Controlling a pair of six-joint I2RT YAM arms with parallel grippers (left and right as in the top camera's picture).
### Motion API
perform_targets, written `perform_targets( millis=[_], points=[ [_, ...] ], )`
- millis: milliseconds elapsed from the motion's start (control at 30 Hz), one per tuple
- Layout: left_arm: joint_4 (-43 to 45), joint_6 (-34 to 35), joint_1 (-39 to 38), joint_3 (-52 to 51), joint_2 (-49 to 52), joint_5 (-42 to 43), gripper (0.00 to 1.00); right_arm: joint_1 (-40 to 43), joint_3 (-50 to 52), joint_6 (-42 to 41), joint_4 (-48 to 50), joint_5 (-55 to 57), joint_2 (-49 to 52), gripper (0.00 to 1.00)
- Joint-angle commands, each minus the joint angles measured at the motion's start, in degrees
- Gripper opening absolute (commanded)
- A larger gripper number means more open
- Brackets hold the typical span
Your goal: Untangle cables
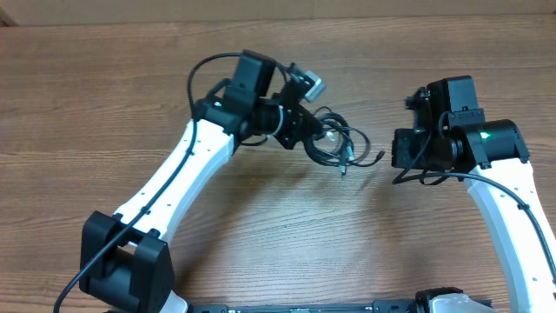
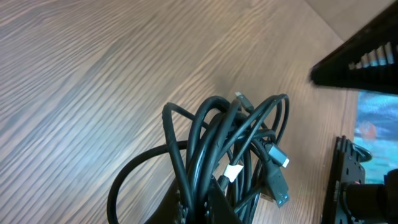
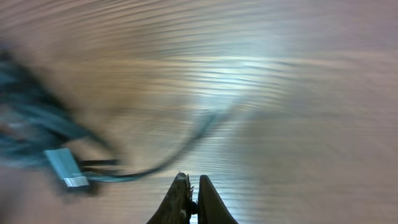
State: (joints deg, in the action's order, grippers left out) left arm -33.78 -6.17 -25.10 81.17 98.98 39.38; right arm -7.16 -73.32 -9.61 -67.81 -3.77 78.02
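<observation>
The cables (image 1: 340, 144) are a tangled bundle of thin black cords lifted off the wooden table (image 1: 104, 104), with my left gripper (image 1: 314, 135) shut on them. In the left wrist view several loops (image 2: 217, 134) rise out of the left gripper (image 2: 200, 200), with a silver-tipped plug (image 2: 281, 157) and a blue-tipped plug (image 2: 281, 194) hanging at the right. My right gripper (image 1: 393, 159) sits just right of the bundle. In the blurred right wrist view the right gripper (image 3: 193, 182) is shut, and one cord (image 3: 163, 163) and a flat silver plug (image 3: 66, 169) lie to its left, apart from it.
Both arms reach in over the wooden table, the left arm (image 1: 174, 183) from the lower left and the right arm (image 1: 512, 200) from the lower right. The right arm's dark body (image 2: 354, 180) shows at the edge of the left wrist view.
</observation>
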Motion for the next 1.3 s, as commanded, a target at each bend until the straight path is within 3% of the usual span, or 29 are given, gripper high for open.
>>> perform_targets(
  millis=[0, 133, 267, 400, 700, 933, 1100, 1267],
  points=[
    [-1.11, -0.46, 0.85, 1.25, -2.03, 0.68, 0.04, 0.15, 0.63, -15.34, -0.92, 12.37, 0.52, 0.04],
    [-1.55, -0.48, 0.52, 1.25, -2.03, 0.7, 0.04, 0.09, 0.63, -15.37, 0.2, 7.85, 1.88, 0.16],
    [-1.53, -0.72, 0.15, 1.25, -2.03, 0.61, 0.04, 0.09, 0.63, 1.66, 2.47, -10.19, 3.23, 0.28],
    [-1.57, -0.7, 0.15, 1.25, -2.03, 0.2, 0.04, 0.09, 0.63, 11.72, 3.04, -22.1, 3.34, 0.43],
    [-2.45, -0.7, -0.96, 1.25, -2.03, 0.15, 0.04, 0.09, 0.63, 12.72, 5.05, -23.39, 3.34, 0.45],
    [-0.81, -0.72, -2.29, 1.25, -2.03, 6.84, 0.04, 0.09, 0.63, 12.94, 6.95, -23.32, 3.34, 0.51],
    [-0.44, -0.72, -2.03, 1.25, -2.03, 8.26, 0.04, 0.09, 0.63, 12.94, 6.54, -23.28, 3.34, 0.45],
    [-0.28, -0.72, -1.7, 1.25, -2.03, 8.04, 0.04, 0.09, 0.63, 12.9, 4.94, -20.52, 3.34, 0.04]
  ],
)
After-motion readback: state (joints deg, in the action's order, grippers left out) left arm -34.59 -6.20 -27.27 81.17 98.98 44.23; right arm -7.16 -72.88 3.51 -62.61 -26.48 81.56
